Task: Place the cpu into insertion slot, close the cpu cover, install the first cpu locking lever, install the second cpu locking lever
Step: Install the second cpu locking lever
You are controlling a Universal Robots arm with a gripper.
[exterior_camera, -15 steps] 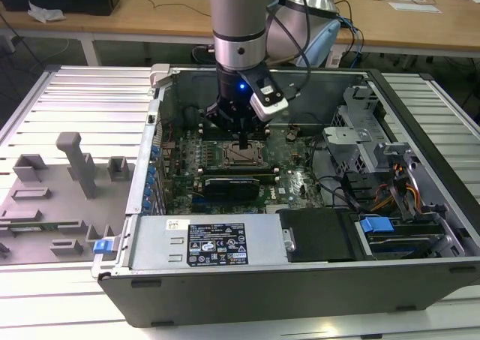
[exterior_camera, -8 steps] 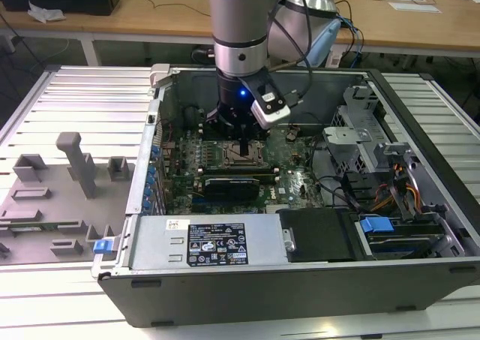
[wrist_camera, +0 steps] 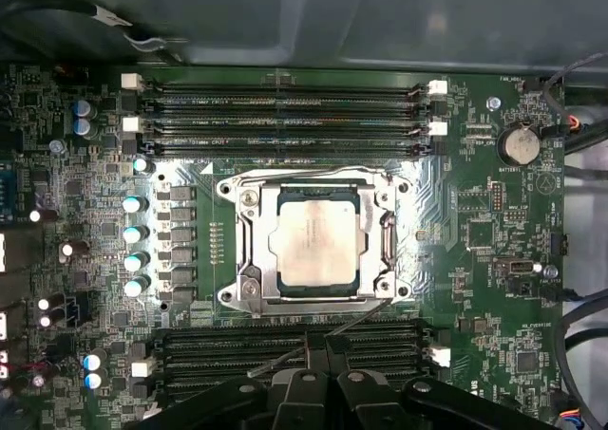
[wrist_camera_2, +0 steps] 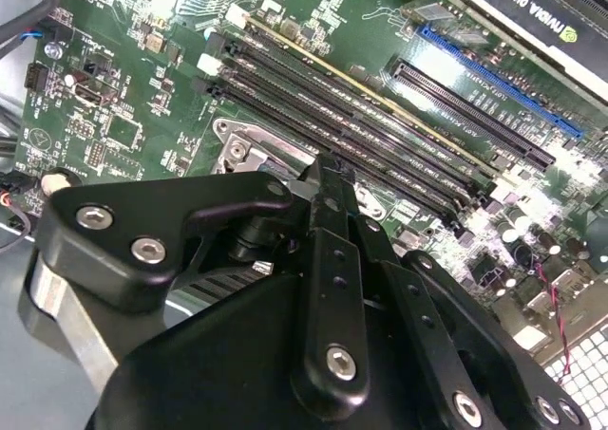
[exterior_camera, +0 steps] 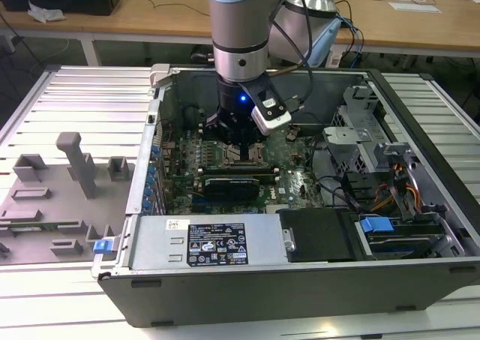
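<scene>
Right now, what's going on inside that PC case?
The arm's gripper hangs low over the insertion slot on the green motherboard of the open computer case. In the first wrist view, the cpu already sits in the slot with the cpu cover closed around it. A thin wire lever angles out near the gripper, seemingly not latched. The gripper seems to hold nothing.

Silver-topped cpu (wrist_camera: 312, 240) flat in insertion slot (wrist_camera: 249, 288), cpu cover (wrist_camera: 384, 235) closed over it.
</scene>
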